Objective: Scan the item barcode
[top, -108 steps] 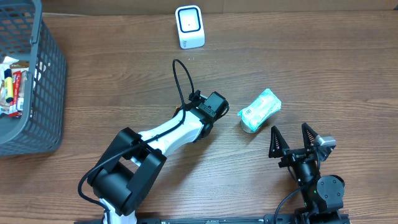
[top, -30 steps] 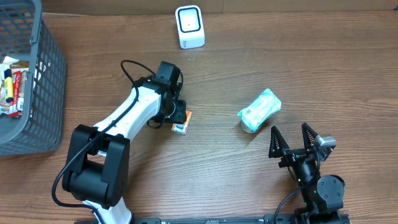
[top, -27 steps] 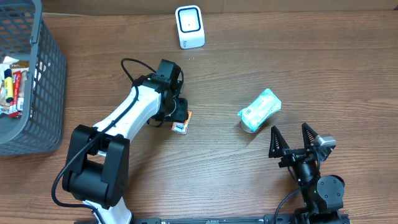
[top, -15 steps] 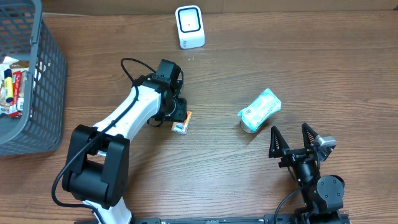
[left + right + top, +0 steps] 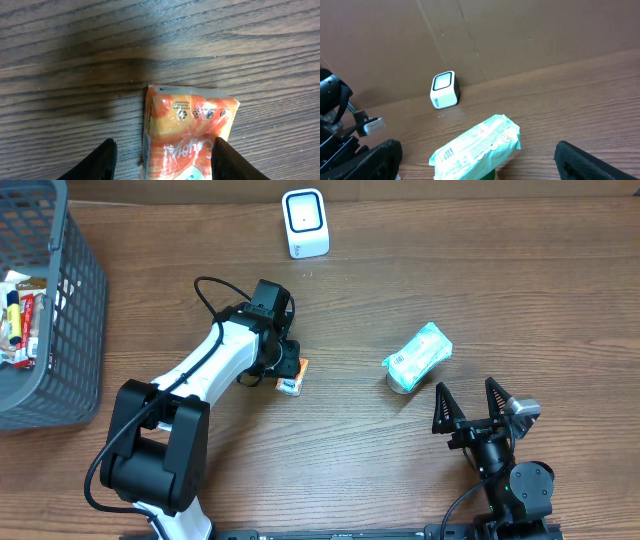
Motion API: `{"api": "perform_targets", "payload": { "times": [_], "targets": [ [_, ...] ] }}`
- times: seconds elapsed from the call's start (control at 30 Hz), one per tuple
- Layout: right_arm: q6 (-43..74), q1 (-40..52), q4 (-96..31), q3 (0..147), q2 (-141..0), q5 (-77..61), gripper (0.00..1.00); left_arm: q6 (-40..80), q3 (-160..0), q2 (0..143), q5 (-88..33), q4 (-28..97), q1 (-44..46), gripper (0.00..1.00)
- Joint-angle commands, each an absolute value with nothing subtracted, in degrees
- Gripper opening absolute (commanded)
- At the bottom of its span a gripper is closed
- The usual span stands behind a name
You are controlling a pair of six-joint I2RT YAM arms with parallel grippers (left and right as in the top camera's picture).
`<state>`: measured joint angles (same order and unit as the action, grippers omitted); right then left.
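Packet: orange packet [image 5: 187,130] lay flat on the table [image 5: 520,270], well apart from the scanner [image 5: 305,223].
Left gripper [image 5: 164,146]: fingers stood apart on both sides of the packet, not squeezing it.
Right gripper [image 5: 480,405]: wide open, holding nothing.
Danger: the flat packet might slide away or slip out, because one finger had a gap.

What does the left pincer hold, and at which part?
The left pincer straddles the orange packet across its width; whether it grips cannot be told.
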<state>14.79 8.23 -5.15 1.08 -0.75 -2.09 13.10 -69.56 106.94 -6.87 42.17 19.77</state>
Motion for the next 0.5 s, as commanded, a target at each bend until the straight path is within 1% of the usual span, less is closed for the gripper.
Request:
{"api": "perform_targets", "payload": {
  "times": [0.0,0.47],
  "targets": [
    [14.83,7.75,-4.78,0.47,-0.38,-1.39,1.00,12.45,-68.97,107.53,-7.44,42.22,19.57,0.46],
    [14.83,7.75,-4.80,0.47,-0.38,-1.39,1.00,12.40,-65.43,107.57,-7.11,39.53,19.92,0.47]
  ]
}}
